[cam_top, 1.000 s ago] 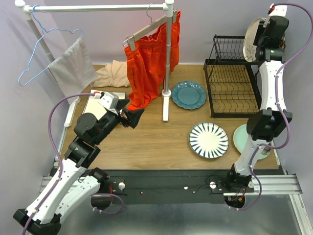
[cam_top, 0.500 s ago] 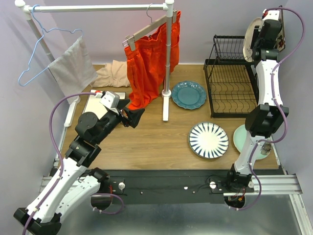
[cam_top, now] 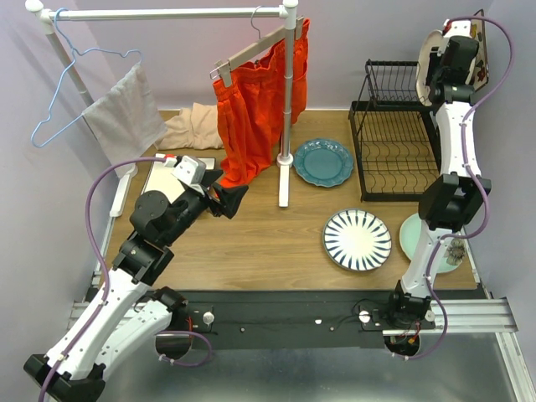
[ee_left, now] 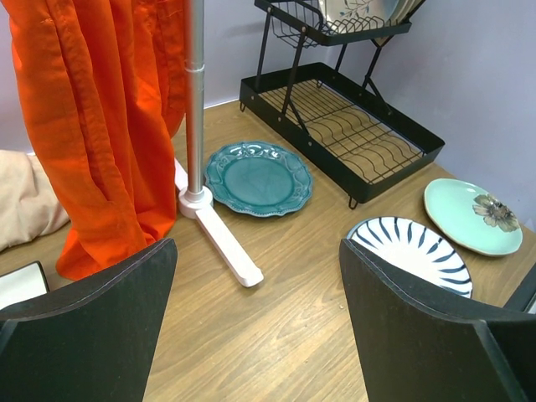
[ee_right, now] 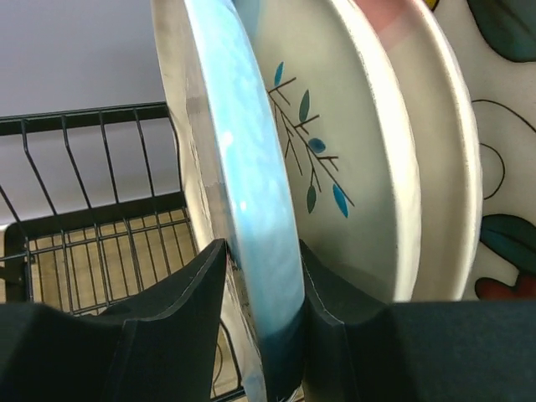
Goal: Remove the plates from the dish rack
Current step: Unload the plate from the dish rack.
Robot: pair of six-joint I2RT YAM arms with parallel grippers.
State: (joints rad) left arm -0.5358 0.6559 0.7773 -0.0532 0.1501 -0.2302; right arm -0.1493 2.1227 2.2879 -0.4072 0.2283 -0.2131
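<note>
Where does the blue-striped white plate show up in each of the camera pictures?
Top external: the blue-striped white plate lies flat on the table, lower right of centre, nearer the arms than the black dish rack.
Left wrist: at the lower right.
Right wrist: not in it.
Shared landmark: the dish rack, upper right in the left wrist view, lower left in the right wrist view.

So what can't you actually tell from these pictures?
- Top view: the right arm covers the racked plates, so no count; it also hides part of the mint plate.
- Right wrist view: the fingers and bottom edge hide where the light-blue plate meets the dish rack.
- Left wrist view: top edge crops the rack's upper shelf.
</note>
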